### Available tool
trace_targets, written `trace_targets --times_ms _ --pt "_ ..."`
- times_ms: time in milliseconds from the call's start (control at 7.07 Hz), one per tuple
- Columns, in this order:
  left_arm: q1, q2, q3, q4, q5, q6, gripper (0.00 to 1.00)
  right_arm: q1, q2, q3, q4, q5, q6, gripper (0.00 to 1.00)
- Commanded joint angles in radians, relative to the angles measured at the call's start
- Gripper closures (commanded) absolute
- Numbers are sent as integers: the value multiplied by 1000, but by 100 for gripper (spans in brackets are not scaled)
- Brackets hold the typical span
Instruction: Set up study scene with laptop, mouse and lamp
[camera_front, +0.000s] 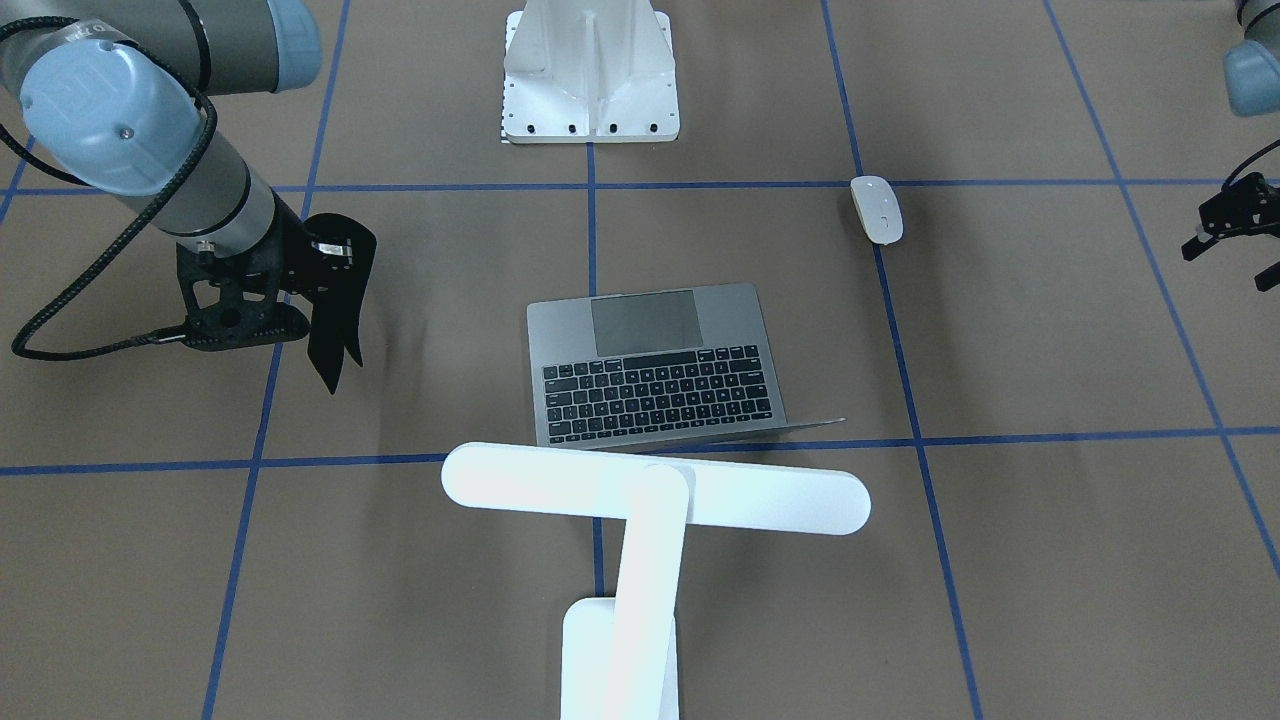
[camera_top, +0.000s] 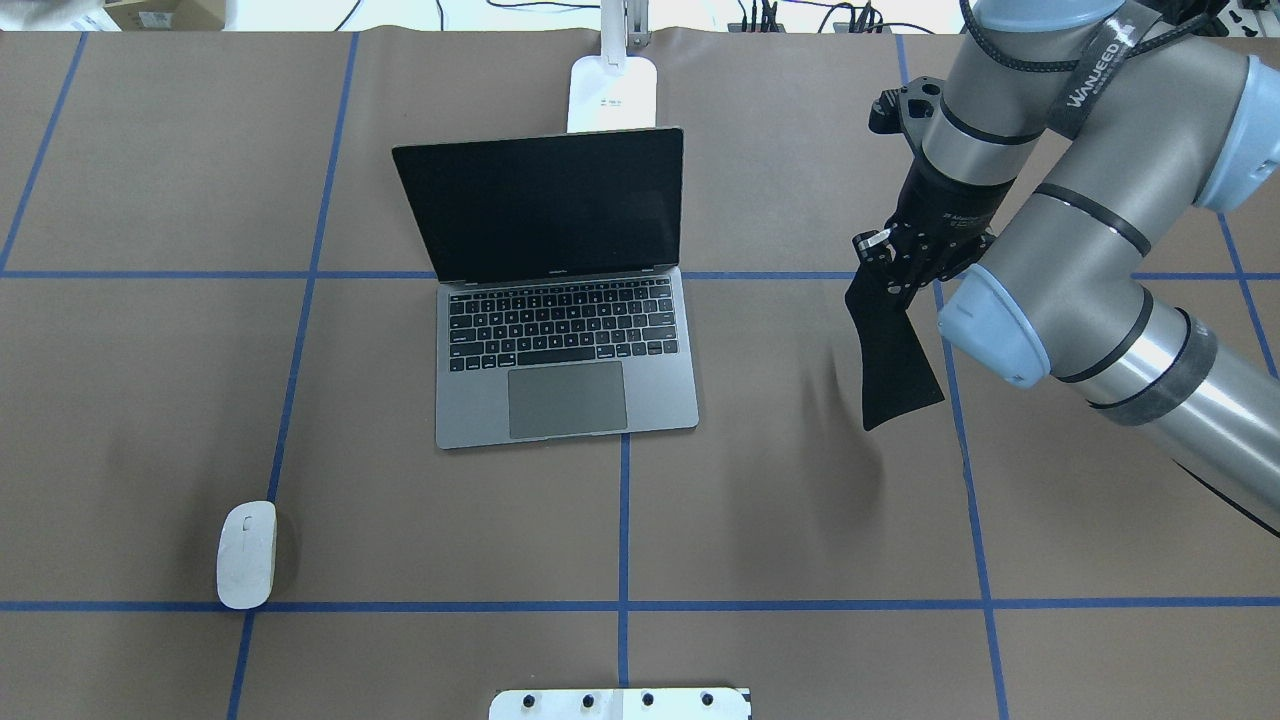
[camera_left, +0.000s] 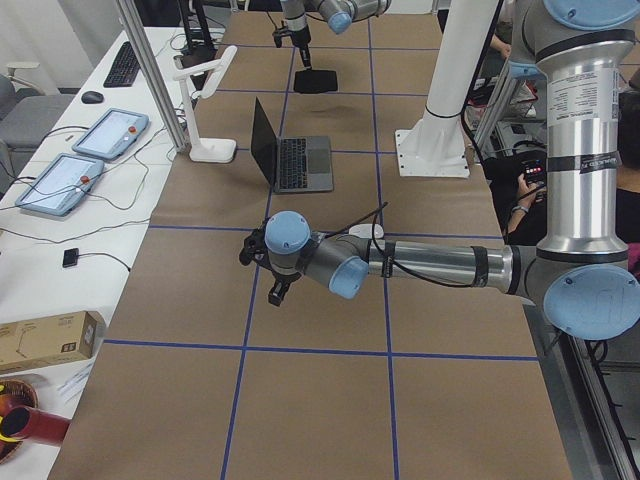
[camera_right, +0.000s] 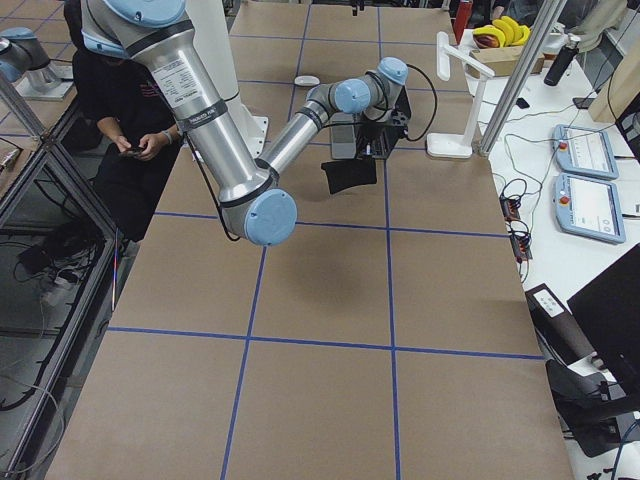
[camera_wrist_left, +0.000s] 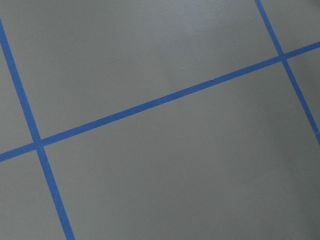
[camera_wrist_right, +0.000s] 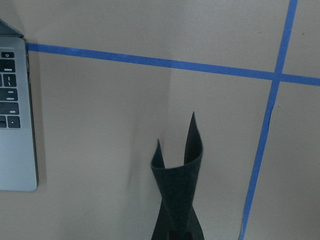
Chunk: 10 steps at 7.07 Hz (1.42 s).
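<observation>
Laptop: I see the laptop (camera_top: 560, 300) open in the middle of the counter (camera_top: 780, 520). Its screen is dark and upright, and the keyboard and trackpad are turned to the robot.

Lamp: the lamp (camera_front: 655, 490) stands at the far edge of the counter, and its base is just behind the laptop's screen. In the front-facing view its long bar head lies across, level with the top edge of the screen.

Mouse: the mouse (camera_top: 246, 555) lies flat on the robot's left side. It is nearer to the robot than the laptop and well apart from it, just beside a crossing of the blue tape lines (camera_top: 623, 520).

Right pincer: the right pincer (camera_top: 893, 272) is on the right of the laptop and pinches the top edge of a black mat (camera_top: 895, 370). The mat hangs down from it and is curled into a fold. Its shadow lies apart from it on the counter.

Left pincer: the left pincer (camera_front: 1232, 215) is far out on the left side, apart from the mouse. I cannot tell if its fingers are spread or pressed together. Its wrist camera shows only bare counter with tape lines.

Other: a white bracket (camera_front: 590, 75) is bolted on the counter at the robot's edge, in line with the laptop. A person (camera_right: 125, 130) in dark clothes stands beside the counter with a phone in hand.
</observation>
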Motion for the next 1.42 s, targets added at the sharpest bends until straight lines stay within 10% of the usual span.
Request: trace_targets --times_ms 0,283,425,566,1274 --pt "0 -1 18 -14 0 0 0 29 22 29 -9 25 5 89" --pt "0 -1 25 -22 0 -2 0 30 24 29 -17 19 8 78" --pt "2 -1 23 -22 -1 -2 0 26 24 20 -14 13 6 29" --pt "0 -1 23 -22 0 -2 0 24 25 13 -14 13 6 12" --pt "6 -17 -67 -10 52 -226 0 50 4 61 -5 8 -7 1"
